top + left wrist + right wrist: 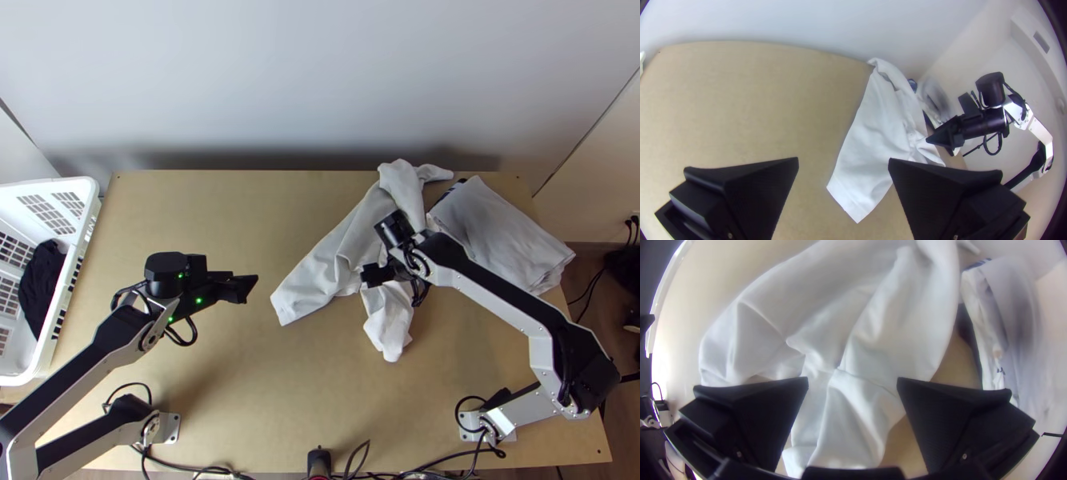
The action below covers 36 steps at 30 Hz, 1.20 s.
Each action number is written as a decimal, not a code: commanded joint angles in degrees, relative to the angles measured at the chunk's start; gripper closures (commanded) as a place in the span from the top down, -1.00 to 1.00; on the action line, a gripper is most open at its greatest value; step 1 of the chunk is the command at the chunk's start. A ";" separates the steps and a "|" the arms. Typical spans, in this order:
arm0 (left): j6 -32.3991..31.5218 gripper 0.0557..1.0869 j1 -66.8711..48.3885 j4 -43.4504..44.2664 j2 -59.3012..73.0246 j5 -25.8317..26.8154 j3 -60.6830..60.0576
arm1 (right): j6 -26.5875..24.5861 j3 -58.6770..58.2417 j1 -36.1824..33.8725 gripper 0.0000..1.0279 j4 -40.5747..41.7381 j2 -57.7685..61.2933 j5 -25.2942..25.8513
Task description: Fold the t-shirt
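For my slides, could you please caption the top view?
Robot's right gripper over a rumpled white shirt on a table.

Bare table [232,212] leaves passage beyond the left pincer [250,288], but the right arm [500,300] overhangs the shirt [320,280].

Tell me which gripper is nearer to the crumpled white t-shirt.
Right. The right gripper hangs open directly over the bunched t-shirt; the left gripper, also open, is off to the shirt's left, above the table.
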 commanded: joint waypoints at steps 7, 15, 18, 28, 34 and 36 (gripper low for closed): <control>0.06 0.91 0.65 0.53 0.31 -0.09 -0.05 | -4.94 -5.70 -0.83 0.56 9.53 2.97 1.31; 0.32 0.91 1.53 0.53 0.04 -0.09 -0.84 | -6.00 -8.95 -2.15 -0.87 15.25 2.62 3.24; 0.32 0.91 1.97 0.53 -0.22 -0.09 -1.10 | -5.21 -7.37 -2.15 -0.92 14.63 -0.55 3.24; 0.94 0.91 -1.98 -6.33 1.62 1.40 -4.44 | -5.38 -5.26 -0.92 -0.94 11.56 -7.14 3.24; -12.60 0.91 -3.13 -7.47 3.21 11.77 -5.85 | -3.80 -5.00 -0.83 -0.94 12.00 -8.46 3.16; -14.62 0.91 -4.27 -5.97 4.88 12.12 -6.55 | -3.45 -5.35 -0.83 -0.94 12.00 -8.55 3.16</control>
